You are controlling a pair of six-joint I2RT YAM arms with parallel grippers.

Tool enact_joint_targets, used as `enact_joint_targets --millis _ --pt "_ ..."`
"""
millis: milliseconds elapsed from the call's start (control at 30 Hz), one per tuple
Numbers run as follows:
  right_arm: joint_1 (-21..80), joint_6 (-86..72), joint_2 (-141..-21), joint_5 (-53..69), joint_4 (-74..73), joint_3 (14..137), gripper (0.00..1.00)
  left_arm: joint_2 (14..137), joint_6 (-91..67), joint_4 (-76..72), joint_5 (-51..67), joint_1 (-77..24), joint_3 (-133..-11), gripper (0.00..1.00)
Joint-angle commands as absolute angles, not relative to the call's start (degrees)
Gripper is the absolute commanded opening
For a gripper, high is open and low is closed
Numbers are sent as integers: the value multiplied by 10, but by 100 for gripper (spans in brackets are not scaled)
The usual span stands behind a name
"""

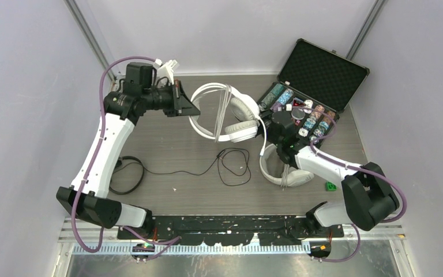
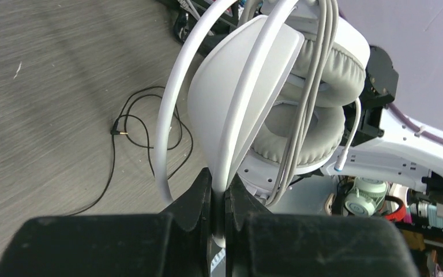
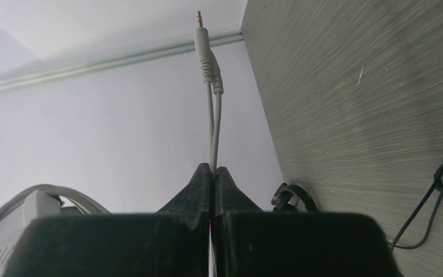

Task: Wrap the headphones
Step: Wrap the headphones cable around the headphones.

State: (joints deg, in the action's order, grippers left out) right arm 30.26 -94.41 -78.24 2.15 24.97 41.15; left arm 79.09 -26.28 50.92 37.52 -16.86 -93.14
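A white headset [image 1: 233,115] is held off the table at the back centre, its thin white cable [image 1: 227,104] looped several times across the headband, beside the cups. My left gripper [image 1: 196,109] is shut on its headband [image 2: 231,144]; the cups [image 2: 317,69] and cable loops [image 2: 310,109] show in the left wrist view. My right gripper [image 1: 267,140] is shut on the cable's free end [image 3: 213,133], with the jack plug [image 3: 203,40] sticking out past the fingertips. A second white headset [image 1: 280,172] lies under the right arm. The black headset [image 1: 128,174] lies at the left, its black cable [image 1: 233,164] trailing across the table.
An open black foam-lined case [image 1: 317,81] of coloured poker chips stands at the back right, close behind the right wrist. A small green object [image 1: 330,185] lies by the right arm. Grey walls close in the table on the left, back and right.
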Motion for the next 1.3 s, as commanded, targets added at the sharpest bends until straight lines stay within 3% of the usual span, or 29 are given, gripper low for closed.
enact_joint_targets --millis 0,433,533,733,967,1133,1267 --pt "295 -852 -774 63 352 456 0 772 -241 502 498 -169 -912 0" --pt "304 -767 -792 178 417 512 0 834 -215 498 451 -168 -898 2" --pt "313 -759 -798 182 405 523 0 844 -221 481 465 -168 -894 5" --pt "323 -745 -802 182 410 529 0 844 -216 432 515 -168 -872 0" --pt "329 -625 -789 166 320 555 0 842 -132 401 585 -168 -848 0" --pt "350 -609 -780 117 283 552 0 854 -237 404 503 -168 -873 0" --pt "380 -594 -765 33 239 551 0 832 -369 299 448 -168 -832 0"
